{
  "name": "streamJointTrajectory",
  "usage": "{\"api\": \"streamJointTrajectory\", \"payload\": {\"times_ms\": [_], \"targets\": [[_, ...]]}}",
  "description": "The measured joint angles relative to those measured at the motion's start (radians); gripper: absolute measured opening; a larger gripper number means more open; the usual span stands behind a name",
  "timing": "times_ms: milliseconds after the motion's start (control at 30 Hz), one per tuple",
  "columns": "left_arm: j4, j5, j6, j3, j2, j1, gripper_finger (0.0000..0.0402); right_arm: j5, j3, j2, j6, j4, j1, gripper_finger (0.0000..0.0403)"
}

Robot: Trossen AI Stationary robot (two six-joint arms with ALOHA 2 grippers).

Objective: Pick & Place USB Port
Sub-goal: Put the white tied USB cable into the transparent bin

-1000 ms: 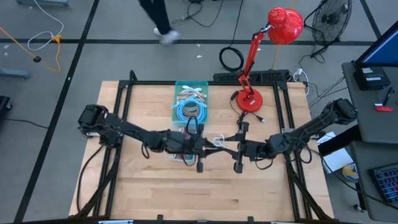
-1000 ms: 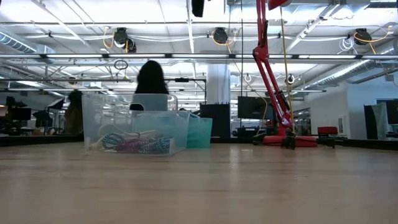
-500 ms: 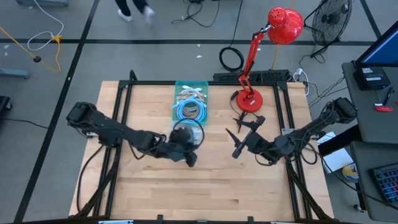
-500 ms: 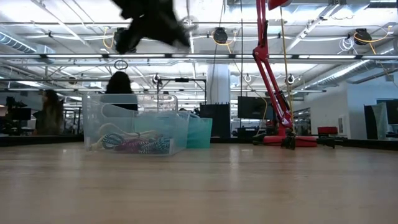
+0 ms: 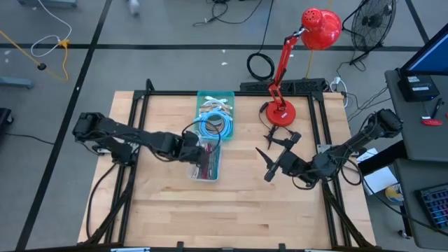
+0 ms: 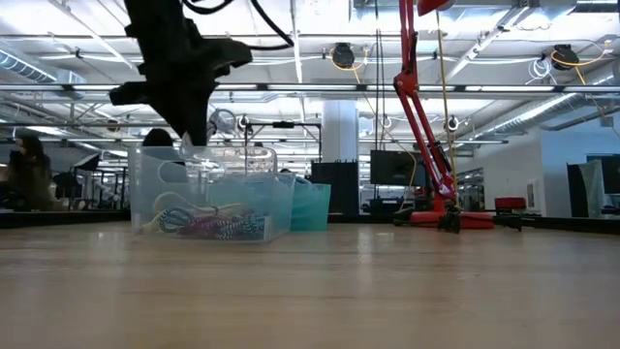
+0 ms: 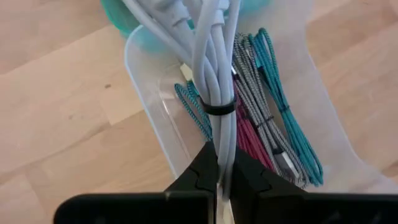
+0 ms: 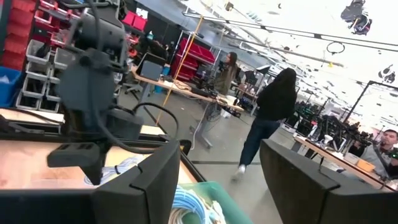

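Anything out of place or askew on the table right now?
Nothing stands out. The left gripper holds a pale cable bundle over the clear bin, cables lie inside both it and the teal bin, and the right gripper hangs open, empty.

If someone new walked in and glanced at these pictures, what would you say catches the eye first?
Probably the red desk lamp standing at the table's far edge, towering over everything. Next, the left gripper, shut on a bundled pale cable and holding it over the clear bin of coiled cables at mid-table. The right gripper hangs open and empty to the bin's right.
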Motion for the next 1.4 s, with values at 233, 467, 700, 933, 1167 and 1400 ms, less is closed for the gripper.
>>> {"api": "streamJointTrajectory", "payload": {"times_ms": [233,467,700,933,1167,1400], "targets": [[0.008,0.115,0.028,0.001,0.037,0.049,0.0013,0.0,0.0,0.0,-0.001,0.0,0.002,0.0211],[0.081,0.214,0.042,0.001,0.133,0.033,0.0013,0.0,0.0,0.0,-0.008,0.0,0.006,0.0211],[0.081,0.246,0.01,0.001,0.155,0.055,0.0013,-0.001,0.0,0.0,-0.005,0.0,0.008,0.0212],[0.063,0.255,0.003,0.001,0.155,0.077,0.0039,-0.001,0.0,0.0,-0.034,0.024,0.031,0.0211],[0.055,0.255,-0.01,0.001,0.155,0.087,0.0023,-0.001,0.0,0.0,-0.056,0.038,0.05,0.021],[0.053,0.256,-0.005,0.001,0.155,0.087,0.0053,-0.001,0.0,0.0,-0.067,0.052,0.051,0.021]]}}
